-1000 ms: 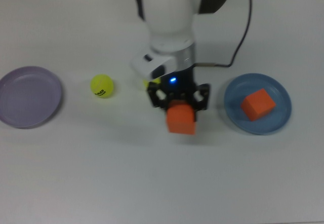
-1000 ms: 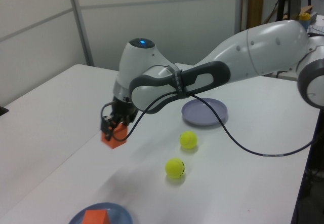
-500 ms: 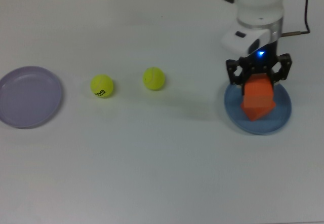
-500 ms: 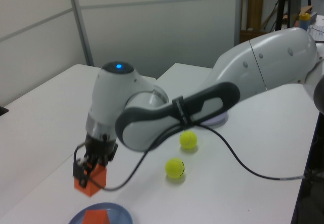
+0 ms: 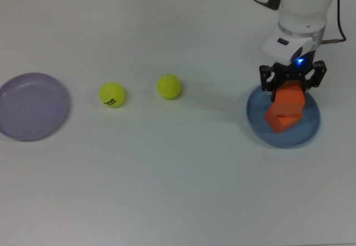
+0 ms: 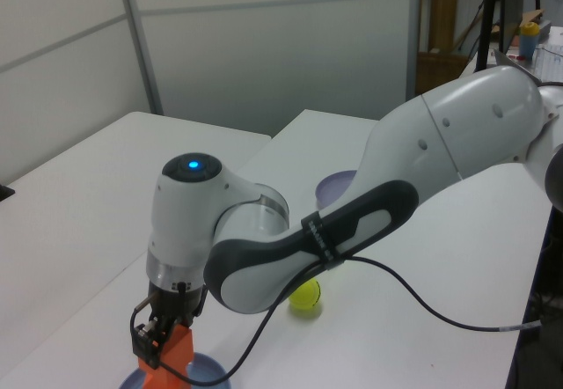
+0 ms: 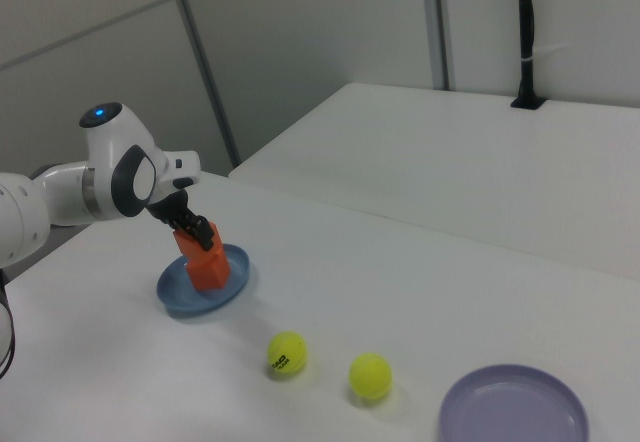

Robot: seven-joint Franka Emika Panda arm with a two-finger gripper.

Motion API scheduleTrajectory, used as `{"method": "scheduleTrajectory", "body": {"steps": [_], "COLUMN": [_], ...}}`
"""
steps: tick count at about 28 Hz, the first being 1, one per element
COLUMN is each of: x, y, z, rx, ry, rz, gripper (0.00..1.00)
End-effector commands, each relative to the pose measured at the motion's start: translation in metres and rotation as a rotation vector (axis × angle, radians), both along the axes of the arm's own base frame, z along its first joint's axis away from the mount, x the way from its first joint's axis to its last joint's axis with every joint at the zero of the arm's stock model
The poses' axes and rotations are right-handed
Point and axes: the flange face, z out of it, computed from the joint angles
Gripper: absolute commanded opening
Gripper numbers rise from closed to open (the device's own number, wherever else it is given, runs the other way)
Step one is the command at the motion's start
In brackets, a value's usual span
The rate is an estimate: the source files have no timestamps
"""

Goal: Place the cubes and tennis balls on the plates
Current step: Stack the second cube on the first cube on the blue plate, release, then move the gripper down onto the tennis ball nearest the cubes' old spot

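Pinching a plain matte orange cube [image 5: 290,99] between its black fingers, the robot's hand [image 5: 293,82] hangs over the round medium-blue plastic plate [image 5: 256,124] at the top view's right. A small blue light glows on the hand. The held cube sits directly above a second matte orange cube [image 5: 277,122] that already lies on this blue plate; whether the two cubes touch cannot be told. The right view shows the same stack, the upper cube [image 7: 197,239] gripped from above and the lower one [image 7: 209,272] resting inside the blue plate [image 7: 236,284].

Two fuzzy yellow-green tennis balls lie on the white desk [image 5: 178,190], well apart from the blue plate. One ball [image 5: 112,94] carries small black print, too small to read, and lies near the round pale lavender plastic plate [image 5: 16,129] at the top view's left edge. The other ball [image 5: 169,86] also carries black print and lies between the first ball and the blue plate. Both balls are apart from each other and from either plate. Nothing lies on the lavender plate.

A black cable [image 5: 340,18] trails from the white arm [image 5: 303,4] near the wrist.
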Motion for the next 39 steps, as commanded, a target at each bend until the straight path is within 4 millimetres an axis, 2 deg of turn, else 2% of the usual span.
{"method": "scheduleTrajectory", "body": {"steps": [1,8,9,10,11,15,18,19,22,23,26,28,32,33,38,39], "x": [-0.001,-0.002,-0.001,-0.002,-0.002,-0.004,-0.006,-0.008,-0.016,-0.02,-0.031,-0.036,-0.03,-0.032,-0.04,-0.044], "y": [0.0,0.002,0.002,0.002,0.002,0.003,0.002,-0.002,-0.008,-0.016,-0.031,-0.053,-0.093,-0.113,-0.176,-0.195], "z": [-0.006,-0.011,-0.013,-0.015,-0.015,-0.015,-0.004,0.011,0.035,0.057,0.087,0.111,0.133,0.14,0.147,0.147], "rx": [-0.026,-0.032,-0.039,-0.047,-0.055,-0.071,-0.058,-0.06,-0.073,-0.079,-0.077,-0.075,-0.079,-0.091,-0.101,-0.105], "ry": [-0.002,0.003,0.0,-0.002,-0.008,-0.016,-0.016,-0.014,0.005,0.017,0.063,0.107,0.119,0.131,0.14,0.147], "rz": [-0.02,-0.016,-0.012,-0.008,-0.003,0.011,0.004,-0.001,-0.009,-0.019,-0.019,-0.027,-0.088,-0.122,-0.196,-0.208], "gripper": [0.0,0.0,0.27,0.69,1.0,1.0,1.0,1.0,1.0,1.0,1.0,1.0,1.0,1.0,1.0,1.0]}}
